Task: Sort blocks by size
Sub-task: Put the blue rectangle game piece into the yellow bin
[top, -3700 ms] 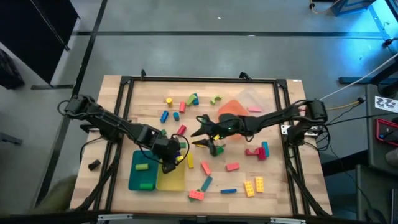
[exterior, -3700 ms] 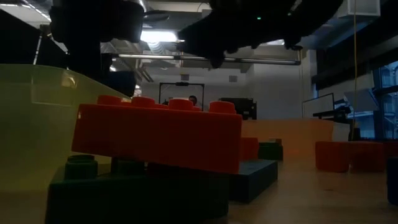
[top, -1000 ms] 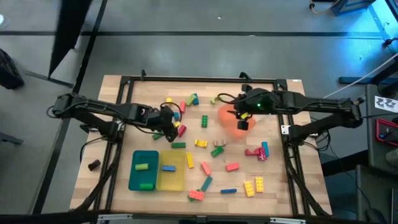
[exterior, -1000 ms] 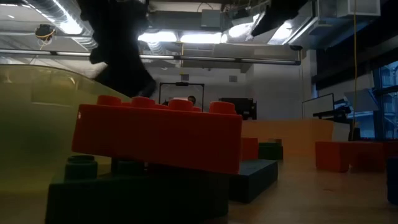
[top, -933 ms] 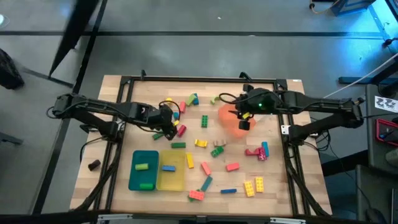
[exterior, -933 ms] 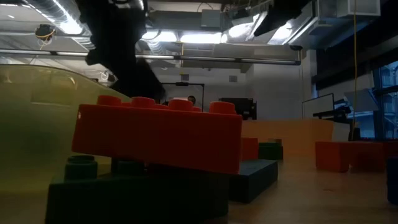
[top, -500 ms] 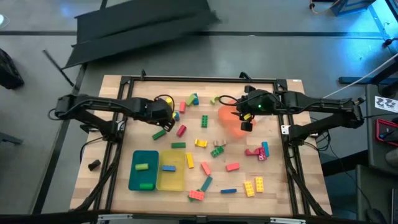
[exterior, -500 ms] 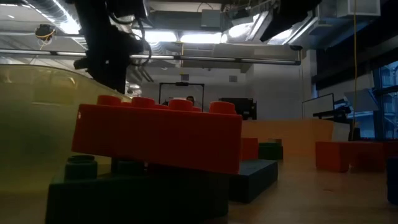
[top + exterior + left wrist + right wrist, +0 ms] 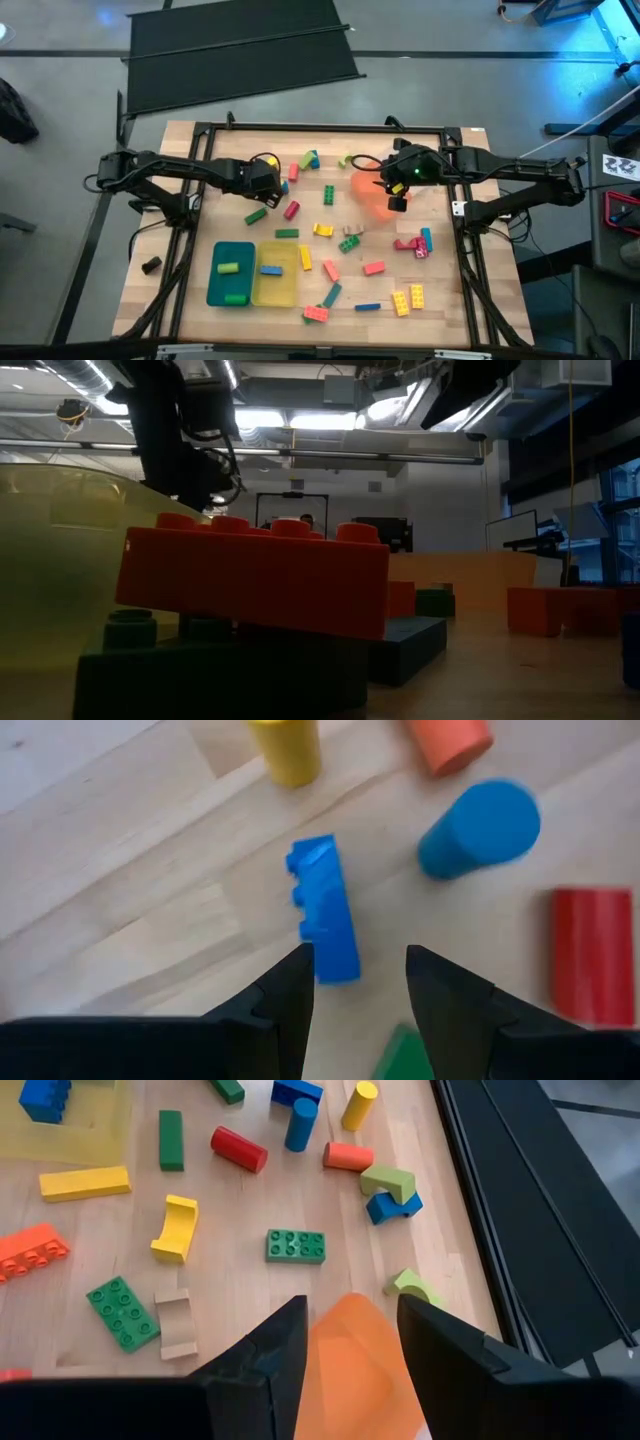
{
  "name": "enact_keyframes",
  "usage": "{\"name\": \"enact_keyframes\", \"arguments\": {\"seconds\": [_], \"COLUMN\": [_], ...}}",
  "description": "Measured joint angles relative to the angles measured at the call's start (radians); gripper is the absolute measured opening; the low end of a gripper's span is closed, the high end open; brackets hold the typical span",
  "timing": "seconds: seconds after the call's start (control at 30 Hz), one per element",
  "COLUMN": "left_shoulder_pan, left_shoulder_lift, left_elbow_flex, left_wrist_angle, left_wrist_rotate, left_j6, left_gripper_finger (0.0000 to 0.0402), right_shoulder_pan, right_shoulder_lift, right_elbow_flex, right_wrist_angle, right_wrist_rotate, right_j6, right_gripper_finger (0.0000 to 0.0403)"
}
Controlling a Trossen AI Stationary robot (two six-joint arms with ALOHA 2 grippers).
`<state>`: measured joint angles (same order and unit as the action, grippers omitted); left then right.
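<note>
Left gripper (image 9: 355, 970), jaws apart and empty, hangs over blue brick (image 9: 324, 908) mid-frame; off-centre descent risks nudging it into blue cylinder (image 9: 480, 828).

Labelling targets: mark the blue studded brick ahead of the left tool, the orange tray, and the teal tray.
blue studded brick (image 9: 325, 915), left wrist view, on its upper side face.
orange tray (image 9: 355, 1355), right wrist view, on its floor between the fingers.
teal tray (image 9: 236, 249), high view, on its far rim.

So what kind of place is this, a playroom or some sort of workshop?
Probably a robotics lab. Two dark robot arms work over a framed wooden table strewn with toy blocks, and the low view shows exposed ceiling ducts, strip lights and desks with a monitor behind.
</note>
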<state>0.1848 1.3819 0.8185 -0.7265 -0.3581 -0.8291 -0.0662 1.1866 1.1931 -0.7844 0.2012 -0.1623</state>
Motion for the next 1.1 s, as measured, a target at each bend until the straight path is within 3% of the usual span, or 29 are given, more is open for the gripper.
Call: {"name": "enact_keyframes", "arguments": {"seconds": [0.5, 0.83, 1.1], "left_shoulder_pan": [0.045, 0.045, 0.045], "left_shoulder_lift": [0.0, 0.001, 0.001], "left_elbow_flex": [-0.175, -0.245, -0.256], "left_wrist_angle": [0.274, 0.27, 0.279], "left_wrist_rotate": [0.0, 0.004, 0.023], "left_j6": [0.019, 0.017, 0.046], "left_gripper_finger": [0.0145, 0.0143, 0.0077], "right_shoulder_pan": [0.0, 0.0, 0.0], "right_shoulder_lift": [0.0, 0.0, 0.0], "right_elbow_flex": [0.0, 0.0, 0.0], "right_wrist_angle": [-0.004, -0.004, -0.004], "right_wrist_rotate": [0.0, 0.0, 0.0], "right_j6": [0.0, 0.0, 0.0], "right_gripper_finger": [0.0159, 0.0159, 0.0159]}}
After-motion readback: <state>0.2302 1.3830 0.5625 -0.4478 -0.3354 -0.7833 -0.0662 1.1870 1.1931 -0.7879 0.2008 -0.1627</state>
